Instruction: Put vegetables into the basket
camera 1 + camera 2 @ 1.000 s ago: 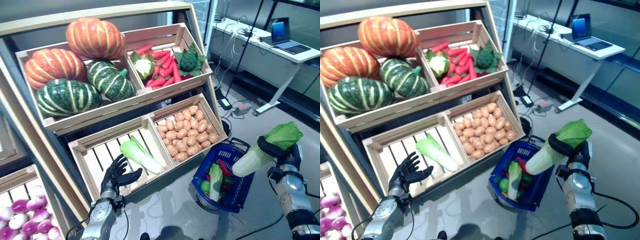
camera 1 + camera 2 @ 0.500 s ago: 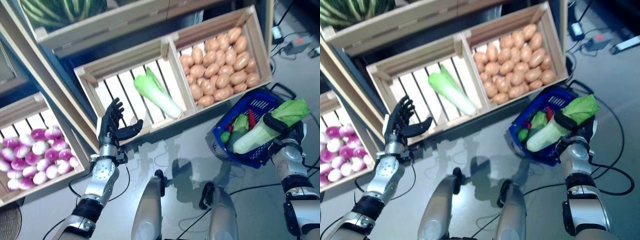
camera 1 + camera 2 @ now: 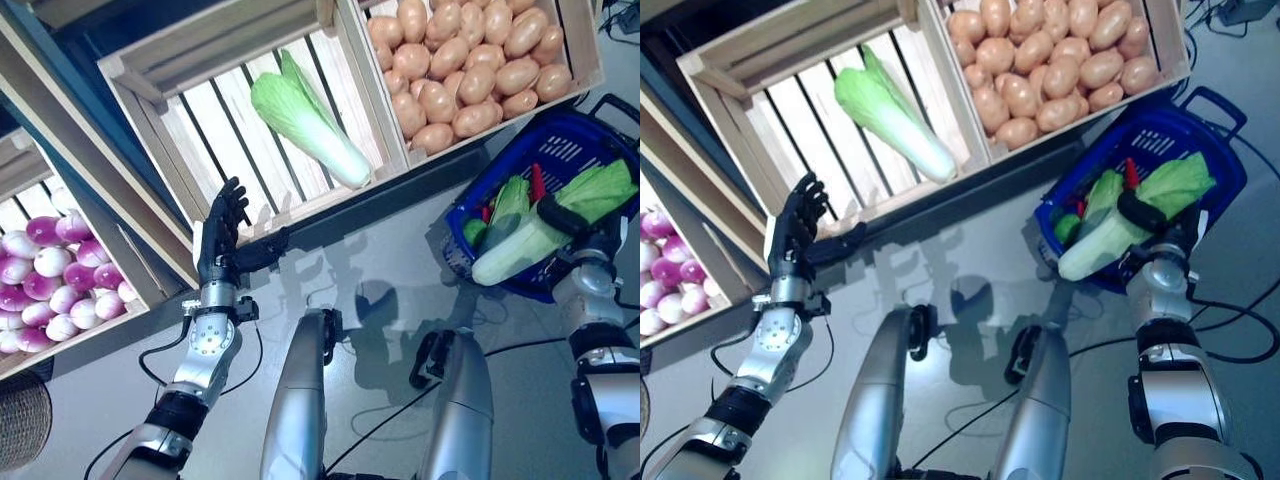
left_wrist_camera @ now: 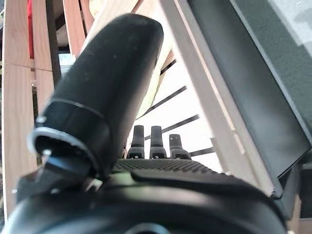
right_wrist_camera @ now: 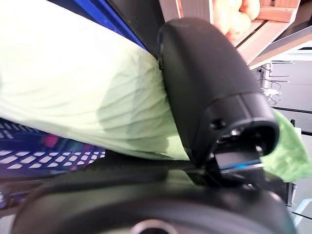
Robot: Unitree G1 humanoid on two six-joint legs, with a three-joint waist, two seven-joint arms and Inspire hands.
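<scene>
My right hand (image 3: 577, 224) is shut on a pale green napa cabbage (image 3: 530, 242), held lengthwise over the near rim of the blue basket (image 3: 560, 137) on the floor. In the right wrist view the thumb (image 5: 207, 92) presses across the cabbage (image 5: 73, 87). The basket holds another cabbage (image 3: 507, 205), a red pepper and green vegetables. A second napa cabbage (image 3: 305, 113) lies in the slatted wooden crate (image 3: 215, 140) on the low shelf. My left hand (image 3: 222, 235) is open, its fingers straight, over that crate's front left corner.
A crate of potatoes (image 3: 465, 65) sits right of the cabbage crate, directly behind the basket. A low crate of purple-and-white turnips (image 3: 50, 290) stands at the left. Grey floor lies in front of the shelves.
The camera has tilted further down, so the whole scene has shifted. My right hand has carried the cabbage down over the basket. The left hand stays open by the crate.
</scene>
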